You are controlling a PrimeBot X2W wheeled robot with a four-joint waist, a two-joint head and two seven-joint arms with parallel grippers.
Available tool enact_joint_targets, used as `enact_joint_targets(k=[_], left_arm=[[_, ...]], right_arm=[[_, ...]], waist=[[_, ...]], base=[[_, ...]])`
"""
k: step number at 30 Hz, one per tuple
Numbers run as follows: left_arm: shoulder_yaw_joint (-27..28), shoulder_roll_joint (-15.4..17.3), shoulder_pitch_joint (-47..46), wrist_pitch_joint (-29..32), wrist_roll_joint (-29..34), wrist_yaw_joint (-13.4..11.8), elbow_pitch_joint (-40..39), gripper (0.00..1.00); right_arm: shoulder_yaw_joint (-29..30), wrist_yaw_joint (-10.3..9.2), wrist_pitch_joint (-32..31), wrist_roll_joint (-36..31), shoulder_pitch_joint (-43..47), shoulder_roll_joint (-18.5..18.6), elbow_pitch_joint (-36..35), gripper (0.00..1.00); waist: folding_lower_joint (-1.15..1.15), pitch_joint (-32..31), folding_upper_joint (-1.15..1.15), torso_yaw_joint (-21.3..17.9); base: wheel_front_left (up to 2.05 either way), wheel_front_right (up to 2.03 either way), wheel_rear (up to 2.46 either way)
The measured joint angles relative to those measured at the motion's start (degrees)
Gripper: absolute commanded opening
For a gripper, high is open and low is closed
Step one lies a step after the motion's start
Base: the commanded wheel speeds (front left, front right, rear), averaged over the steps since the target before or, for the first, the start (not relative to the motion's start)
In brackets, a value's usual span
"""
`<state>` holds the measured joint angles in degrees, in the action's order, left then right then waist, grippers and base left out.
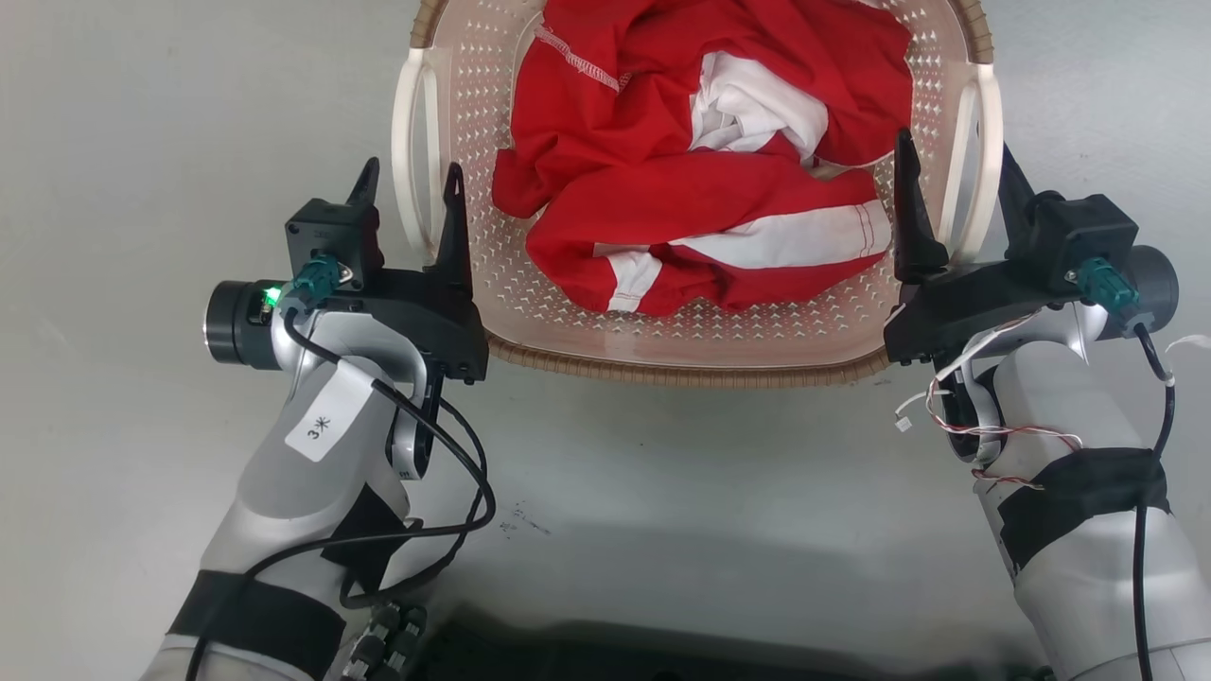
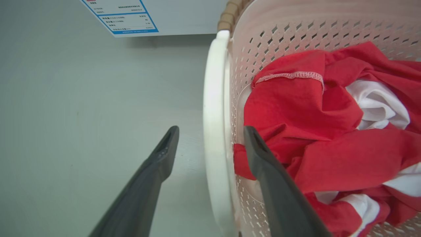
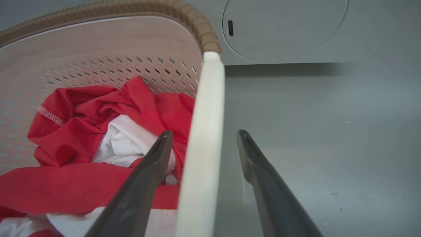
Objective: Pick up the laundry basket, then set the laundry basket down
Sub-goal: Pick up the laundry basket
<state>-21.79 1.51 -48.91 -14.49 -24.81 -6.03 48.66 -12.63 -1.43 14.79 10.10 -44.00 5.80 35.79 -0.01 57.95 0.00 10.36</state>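
Head view shows the laundry basket [image 1: 681, 367] on the grey floor [image 1: 189, 113], red-and-white clothing [image 1: 662, 199] inside. Left gripper [image 1: 411, 180] and right gripper [image 1: 956, 161] each straddle a white handle [image 1: 409, 142] at its sides, fingers apart, not clamped.

laundry basket [image 1: 662, 364]: lay between the two grippers, ahead of the robot.
clothes [image 1: 700, 189]: heaped inside it.
left gripper [image 1: 412, 170]: straddled the left handle [image 1: 405, 113] (one finger outside, one inside the wall).
right gripper [image 1: 954, 147]: straddled the right handle [image 1: 989, 123] likewise.
washer [image 3: 283, 29]: stood behind the basket's far rim.
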Motion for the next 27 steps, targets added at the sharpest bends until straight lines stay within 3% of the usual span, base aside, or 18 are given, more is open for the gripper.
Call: enact_joint_targets(k=[4, 6, 7, 8, 9, 10, 11, 12, 27], left_arm=[[-1.34, -0.02, -0.07, 0.0, -0.87, 0.33, 0.77, 1.0], [-1.85, -0.02, -0.1, 0.0, -1.37, 0.49, 1.03, 1.0], [-2.19, -0.02, -0.16, 0.0, -1.96, 0.51, 1.14, 0.92], [-2.54, -0.02, -0.25, 0.0, -2.59, 0.55, 1.25, 0.57], [-2.8, -0.03, -0.3, 0.0, -2.98, 0.55, 1.32, 0.36], [-3.0, -0.03, -0.34, 0.0, -3.16, 0.55, 1.41, 0.36], [-3.22, -0.02, -0.42, 0.0, -3.46, 0.56, 1.55, 0.2], [-3.38, -0.03, -0.54, 0.0, -3.61, 0.56, 1.74, 0.0], [-6.16, -0.25, -1.1, -0.05, -6.91, 0.75, 5.02, 0.0]], right_arm=[[-0.44, 0.0, 0.01, -0.08, -0.69, -0.07, 1.03, 1.0], [-0.7, 0.0, 0.1, -0.09, -1.24, -0.13, 1.64, 0.83], [-0.79, 0.0, 0.1, -0.1, -1.38, -0.19, 1.8, 0.71], [-0.87, 0.0, 0.11, -0.1, -1.46, -0.22, 1.98, 0.49], [-0.92, 0.0, 0.18, -0.11, -1.53, -0.23, 2.14, 0.39], [-1.0, 0.0, 0.18, -0.12, -1.63, -0.24, 2.38, 0.39], [-1.26, -0.01, 0.19, -0.15, -1.77, -0.35, 2.76, 0.25], [-1.29, -0.1, 0.18, -0.16, -1.92, -0.63, 3.09, 0.0], [-0.81, -0.65, -0.09, 1.08, -2.18, -1.23, 9.21, 0.0]], waist=[[0.0, -0.05, 0.0, 0.0], [0.0, -0.08, 0.0, -0.01], [0.0, -0.09, 0.0, -0.02], [0.0, -0.1, 0.0, -0.03], [0.0, -0.11, 0.0, -0.04], [0.0, -0.13, 0.0, -0.06], [0.0, -0.15, 0.0, -0.08], [0.0, -0.17, 0.0, -0.1], [0.01, -4.4, 0.01, -0.39]], base=[[0.0, 0.0, 0.0], [0.0, 0.0, 0.0], [0.0, 0.0, 0.0], [0.0, 0.0, 0.0], [0.0, 0.0, 0.0], [0.0, 0.0, 0.0], [0.0, 0.0, 0.0], [0.0, 0.0, 0.0], [0.0, 0.0, 0.0]])
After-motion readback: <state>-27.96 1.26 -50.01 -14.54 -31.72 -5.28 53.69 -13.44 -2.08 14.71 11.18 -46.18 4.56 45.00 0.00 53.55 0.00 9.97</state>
